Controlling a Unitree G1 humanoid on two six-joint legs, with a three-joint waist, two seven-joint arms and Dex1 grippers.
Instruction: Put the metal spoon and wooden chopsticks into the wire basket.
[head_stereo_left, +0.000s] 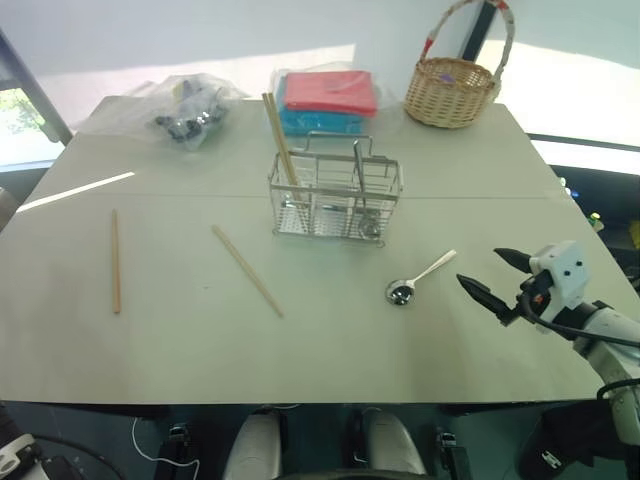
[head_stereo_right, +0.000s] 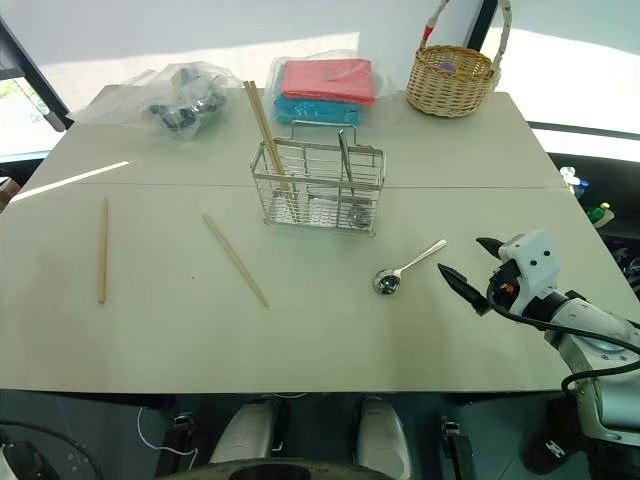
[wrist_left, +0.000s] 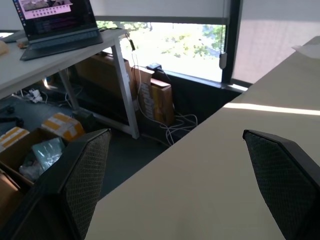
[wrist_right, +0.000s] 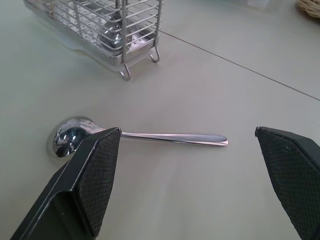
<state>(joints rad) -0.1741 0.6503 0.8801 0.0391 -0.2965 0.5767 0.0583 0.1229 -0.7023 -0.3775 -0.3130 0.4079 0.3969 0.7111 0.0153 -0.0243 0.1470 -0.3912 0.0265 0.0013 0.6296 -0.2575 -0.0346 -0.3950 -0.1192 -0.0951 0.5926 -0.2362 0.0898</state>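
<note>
The metal spoon (head_stereo_left: 415, 280) lies flat on the table, bowl toward me, just in front and to the right of the wire basket (head_stereo_left: 335, 195). My right gripper (head_stereo_left: 480, 268) hovers open a short way right of the spoon's handle (wrist_right: 175, 136), empty. A pair of wooden chopsticks (head_stereo_left: 280, 140) stands in the basket's left compartment, and a shiny spoon bowl (wrist_right: 117, 37) shows inside the rack. Two more chopsticks lie loose on the table, one at the left (head_stereo_left: 115, 260) and one left of centre (head_stereo_left: 247, 270). My left gripper (wrist_left: 176, 134) is open and empty by the table's left edge.
A round wicker basket (head_stereo_left: 452, 90) stands at the far right corner. Red and blue packs (head_stereo_left: 328, 100) sit behind the wire basket, with a plastic bag of dark items (head_stereo_left: 190, 115) at the far left. Beyond the left edge are a desk with a laptop (wrist_left: 57, 25) and floor clutter.
</note>
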